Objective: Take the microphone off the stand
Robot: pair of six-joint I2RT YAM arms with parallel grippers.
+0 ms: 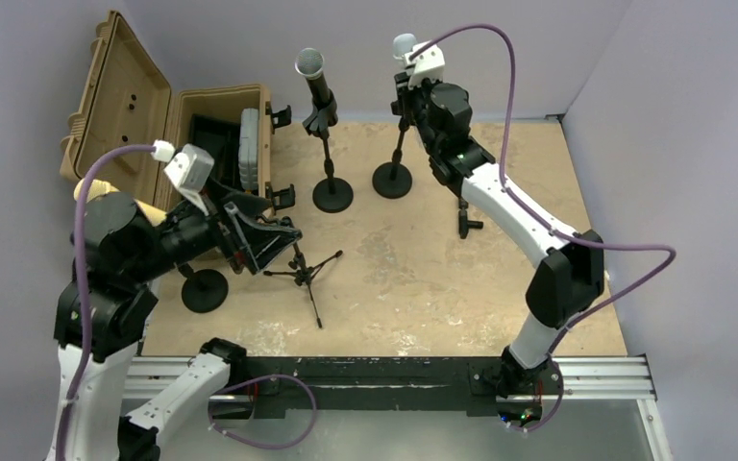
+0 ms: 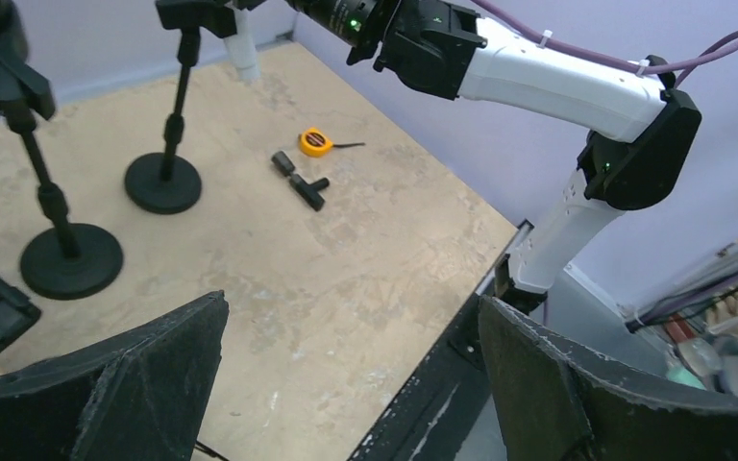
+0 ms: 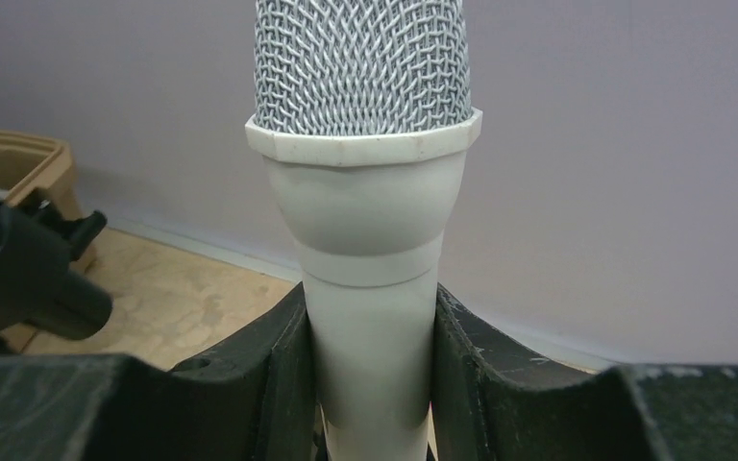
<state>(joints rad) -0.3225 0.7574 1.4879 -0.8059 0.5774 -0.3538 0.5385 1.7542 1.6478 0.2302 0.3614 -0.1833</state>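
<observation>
Near left, the left gripper [image 2: 353, 307] hangs wide apart, holding nothing. At the far middle, the right gripper [image 3: 370, 317] clamps the white microphone [image 3: 365, 202], silver mesh head upward, above a black stand [image 1: 399, 144].

— What does the robot look like?
— From the black base rail [image 1: 384, 370], the left arm [image 1: 115, 240] and right arm [image 1: 514, 211] share white links and bulky black joints. A purple cable [image 1: 511, 77] loops along each.
— Farthest from the rail?
— White camera housings [image 1: 189, 168]. The left gripper [image 2: 351, 307] has black fingers [image 2: 135, 384], edges rough and scuffed.
</observation>
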